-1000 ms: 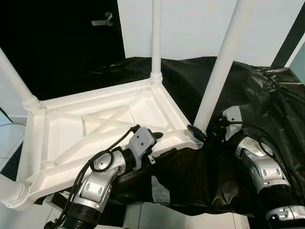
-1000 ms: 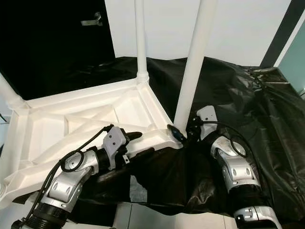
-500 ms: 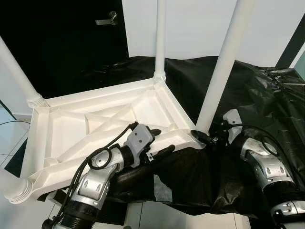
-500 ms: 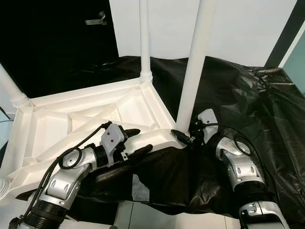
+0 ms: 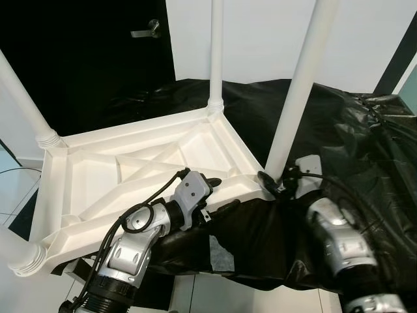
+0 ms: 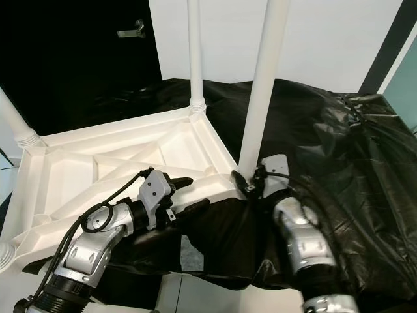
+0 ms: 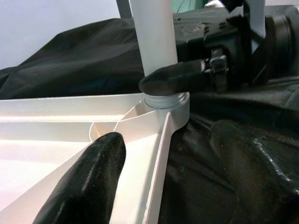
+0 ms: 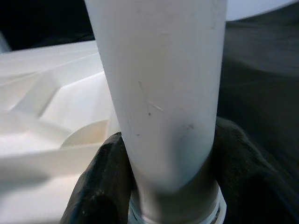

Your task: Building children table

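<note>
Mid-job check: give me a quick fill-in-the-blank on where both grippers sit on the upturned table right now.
The right gripper is closed around the base of the nearest white ____.
The left gripper has its fingers on either side of the tabletop's ____.
The table rests upside down on a ____ plastic sheet.

Missing words: leg; rim; black

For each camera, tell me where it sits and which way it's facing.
Left and right eye views: on the head, looking down at the upturned white table; both arms show.
Left wrist view: along the left gripper, open astride the table's rim.
Right wrist view: along the right gripper, clasping the near leg.
Shared: that leg's base.
</note>
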{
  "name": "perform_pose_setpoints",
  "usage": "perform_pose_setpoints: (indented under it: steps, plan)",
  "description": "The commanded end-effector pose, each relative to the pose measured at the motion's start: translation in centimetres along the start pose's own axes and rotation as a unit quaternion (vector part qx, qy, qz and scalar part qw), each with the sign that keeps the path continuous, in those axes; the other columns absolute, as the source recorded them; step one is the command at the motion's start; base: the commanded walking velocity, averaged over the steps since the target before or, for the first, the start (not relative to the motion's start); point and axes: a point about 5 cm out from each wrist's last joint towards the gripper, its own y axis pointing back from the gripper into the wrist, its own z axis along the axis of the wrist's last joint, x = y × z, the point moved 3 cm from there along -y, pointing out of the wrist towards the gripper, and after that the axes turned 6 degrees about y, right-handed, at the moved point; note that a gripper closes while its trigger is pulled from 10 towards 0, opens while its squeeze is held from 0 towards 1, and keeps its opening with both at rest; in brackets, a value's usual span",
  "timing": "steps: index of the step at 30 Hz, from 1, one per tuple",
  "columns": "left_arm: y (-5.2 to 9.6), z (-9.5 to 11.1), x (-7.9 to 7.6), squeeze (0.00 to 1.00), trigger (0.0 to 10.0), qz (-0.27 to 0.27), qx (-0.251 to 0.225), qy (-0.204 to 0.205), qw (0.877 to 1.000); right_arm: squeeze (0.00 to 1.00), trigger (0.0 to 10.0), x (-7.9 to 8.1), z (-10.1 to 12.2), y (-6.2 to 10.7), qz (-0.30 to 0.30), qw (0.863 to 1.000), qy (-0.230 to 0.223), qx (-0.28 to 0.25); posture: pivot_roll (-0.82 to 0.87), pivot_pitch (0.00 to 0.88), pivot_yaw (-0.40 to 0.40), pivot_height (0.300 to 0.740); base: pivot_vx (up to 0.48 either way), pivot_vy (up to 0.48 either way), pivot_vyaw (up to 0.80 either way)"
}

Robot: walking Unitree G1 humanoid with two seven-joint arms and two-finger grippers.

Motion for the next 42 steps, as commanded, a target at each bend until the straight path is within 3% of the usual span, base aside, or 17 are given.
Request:
perform_pose_setpoints:
  steps: [1, 6, 7, 17, 18, 28, 29, 30, 32, 37, 38, 42]
  plan:
    - [0.1, -0.3, 0.1, 0.00, 10.0, 0.021, 0.007, 0.002, 1.000, 0.00, 10.0, -0.6, -1.9, 0.6, -0.062, 0.997, 0.017, 0.051, 0.07, 0.000, -0.001, 0.740, 0.000, 0.000, 0.00]
    - [0.1, -0.3, 0.1, 0.00, 10.0, 0.022, 0.007, 0.002, 1.000, 0.00, 10.0, 0.1, -2.1, 1.0, -0.110, 0.992, 0.006, 0.062, 0.07, 0.000, -0.008, 0.740, 0.000, 0.000, 0.00]
    - [0.2, -0.3, 0.2, 0.00, 10.0, 0.024, 0.006, 0.003, 1.000, 0.00, 10.0, 1.4, -1.9, 1.1, -0.113, 0.992, -0.011, 0.059, 0.07, 0.000, -0.008, 0.740, 0.000, 0.000, 0.00]
    - [-0.3, -0.2, -0.2, 0.00, 10.0, 0.019, 0.004, 0.004, 1.000, 0.00, 10.0, 0.2, -1.5, 1.3, -0.133, 0.990, -0.006, 0.056, 0.06, 0.000, -0.014, 0.740, 0.000, 0.000, 0.00]
    - [-0.4, -0.2, -0.2, 0.00, 10.0, 0.018, 0.004, 0.005, 1.000, 1.00, 10.0, 0.0, -1.3, 1.3, -0.133, 0.990, -0.003, 0.052, 0.06, 0.000, -0.015, 0.740, 0.000, 0.000, 0.00]
    - [-0.4, -0.2, -0.4, 0.00, 10.0, 0.016, 0.003, 0.005, 1.000, 1.00, 10.0, -1.0, -0.3, 1.5, -0.109, 0.994, 0.007, 0.016, 0.06, 0.000, -0.019, 0.740, 0.000, 0.000, 0.00]
    - [-0.3, -0.2, -0.4, 0.00, 10.0, 0.016, 0.004, 0.005, 1.000, 1.00, 10.0, -1.4, -0.2, 1.7, -0.067, 0.998, 0.005, 0.003, 0.06, 0.000, -0.017, 0.740, 0.000, 0.000, 0.00]
    - [-0.3, -0.2, -0.4, 0.00, 10.0, 0.016, 0.004, 0.005, 1.000, 1.00, 10.0, -1.4, -0.2, 1.7, -0.067, 0.998, 0.005, 0.003, 0.06, 0.000, -0.017, 0.740, 0.000, 0.000, 0.00]
    - [-0.2, -0.2, -0.4, 0.00, 10.0, 0.014, 0.004, 0.006, 1.000, 1.00, 10.0, -2.2, 0.2, 2.1, 0.021, 0.999, 0.014, -0.023, 0.06, 0.000, -0.015, 0.740, 0.000, 0.000, 0.00]
    - [-0.1, -0.2, -0.3, 0.00, 10.0, 0.014, 0.004, 0.006, 1.000, 1.00, 10.0, -2.6, 0.6, 2.4, 0.077, 0.996, 0.017, -0.033, 0.05, 0.000, -0.012, 0.740, 0.000, 0.000, 0.00]
    - [-0.2, -0.2, -0.2, 0.00, 10.0, 0.015, 0.004, 0.005, 1.000, 0.00, 10.0, -2.7, 0.9, 2.1, 0.137, 0.989, 0.035, -0.033, 0.05, 0.000, -0.012, 0.740, 0.000, 0.000, 0.00]
    - [-0.5, -0.1, -0.1, 0.00, 10.0, 0.014, 0.001, 0.004, 1.000, 0.00, 10.0, -2.7, 1.2, 1.4, 0.189, 0.979, 0.069, -0.024, 0.05, 0.000, -0.010, 0.740, 0.000, 0.000, 0.00]
